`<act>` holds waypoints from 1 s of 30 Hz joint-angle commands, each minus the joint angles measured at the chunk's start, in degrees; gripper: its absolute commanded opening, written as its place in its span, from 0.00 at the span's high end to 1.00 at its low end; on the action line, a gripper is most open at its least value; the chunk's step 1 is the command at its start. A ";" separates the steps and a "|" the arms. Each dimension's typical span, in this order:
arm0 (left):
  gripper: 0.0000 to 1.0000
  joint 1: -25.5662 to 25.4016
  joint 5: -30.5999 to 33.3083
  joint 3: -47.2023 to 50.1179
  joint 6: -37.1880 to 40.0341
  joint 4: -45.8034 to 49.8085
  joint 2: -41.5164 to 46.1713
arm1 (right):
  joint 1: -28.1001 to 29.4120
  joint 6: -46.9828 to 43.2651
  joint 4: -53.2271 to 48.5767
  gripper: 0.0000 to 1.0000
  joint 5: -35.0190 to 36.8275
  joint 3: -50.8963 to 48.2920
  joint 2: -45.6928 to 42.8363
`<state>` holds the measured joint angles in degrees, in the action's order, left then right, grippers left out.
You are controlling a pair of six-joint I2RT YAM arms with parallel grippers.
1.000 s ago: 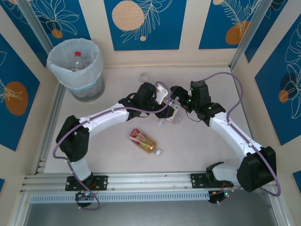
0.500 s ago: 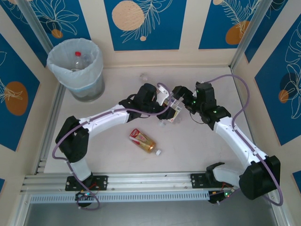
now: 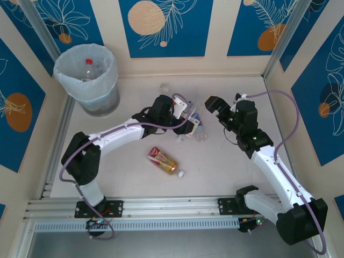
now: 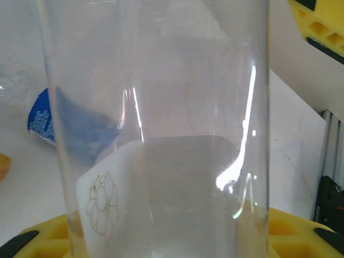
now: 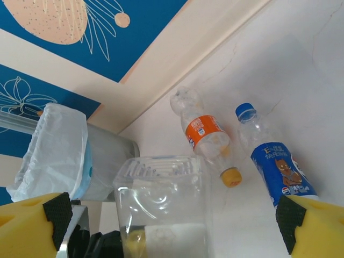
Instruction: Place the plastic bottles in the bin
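Observation:
My left gripper is shut on a clear square-sided plastic bottle near the table's middle; the same bottle stands in front of the right wrist camera. My right gripper is open and empty, just right of that bottle and apart from it. A red-yellow-label bottle lies nearer the front. An orange-label bottle and a blue-label bottle lie on the table beyond the held one. The grey bin with its white bag stands at the back left, a red-capped bottle inside.
Blue-patterned walls enclose the table on three sides. An aluminium rail runs along the front edge by the arm bases. Open tabletop lies between the held bottle and the bin, and at the right front.
My right gripper has drawn back to the right, away from the clear bottle. The left gripper keeps hold of that bottle and has shifted slightly left.

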<state>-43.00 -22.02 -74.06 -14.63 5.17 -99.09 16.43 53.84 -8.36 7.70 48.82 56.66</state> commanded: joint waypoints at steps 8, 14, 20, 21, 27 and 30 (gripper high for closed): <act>0.65 4.42 1.65 -2.56 1.85 4.51 4.19 | 0.36 -6.28 3.42 0.00 -4.05 -1.00 -1.12; 0.65 7.50 4.54 -8.49 7.76 12.67 5.56 | 1.31 -9.42 4.31 0.00 -7.03 0.02 0.36; 0.65 12.88 4.18 -14.12 10.39 16.08 6.30 | 2.86 -10.12 5.01 0.01 -7.73 1.10 2.17; 0.65 13.67 4.32 -14.82 10.62 16.14 6.33 | 3.04 -10.04 5.23 0.01 -7.65 1.23 2.44; 0.65 17.49 4.72 -20.33 13.92 17.54 6.51 | 3.82 -8.87 8.23 0.01 -9.29 1.11 3.74; 0.65 19.28 6.51 -22.84 15.34 17.15 6.38 | 4.32 -8.66 8.36 0.00 -9.68 1.52 4.44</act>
<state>-25.08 -16.97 -93.47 -2.35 22.00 -94.32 20.14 45.34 -2.17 -0.30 48.64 60.53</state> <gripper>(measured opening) 0.458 0.995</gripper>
